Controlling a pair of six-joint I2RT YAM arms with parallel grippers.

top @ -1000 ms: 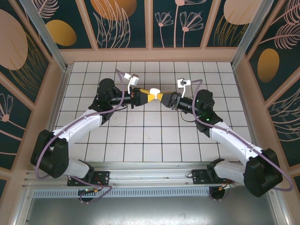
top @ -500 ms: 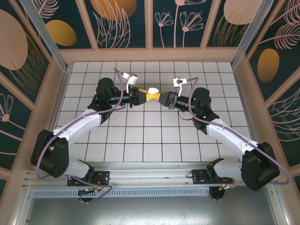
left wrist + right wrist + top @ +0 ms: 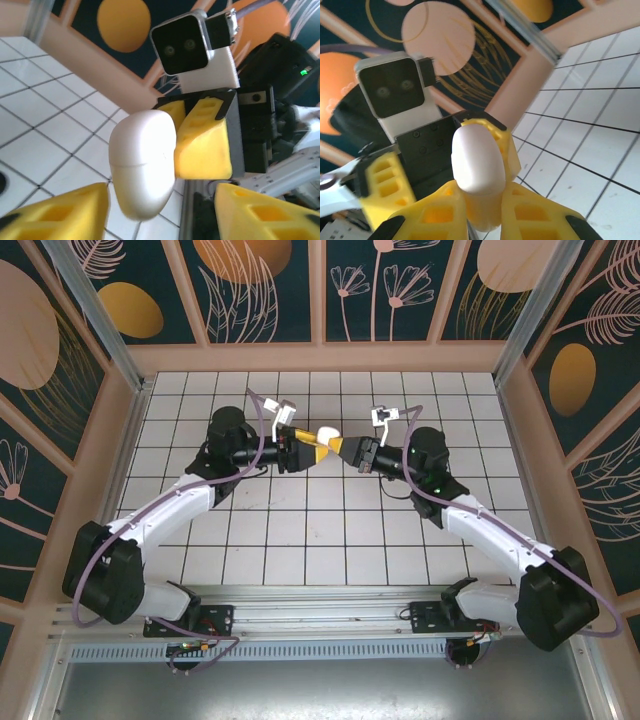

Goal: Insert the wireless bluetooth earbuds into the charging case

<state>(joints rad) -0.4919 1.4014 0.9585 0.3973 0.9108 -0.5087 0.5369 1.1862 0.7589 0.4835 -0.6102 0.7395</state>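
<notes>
While the right tool (image 3: pixel 345 449) is clamped on the white charging case (image 3: pixel 326 434) (lid shut, seam visible), the left tool (image 3: pixel 310 448) faces it w/ fingers (image 3: pixel 60 212) spread apart, clear of the case. Both meet in mid-air over the desk (image 3: pixel 330 540), toward the middle of its far edge.

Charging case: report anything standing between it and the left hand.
Nothing visible does. The white case sits in mid-air inside the open left hand, nearer one finger, while the right hand is shut on its other end.
</notes>
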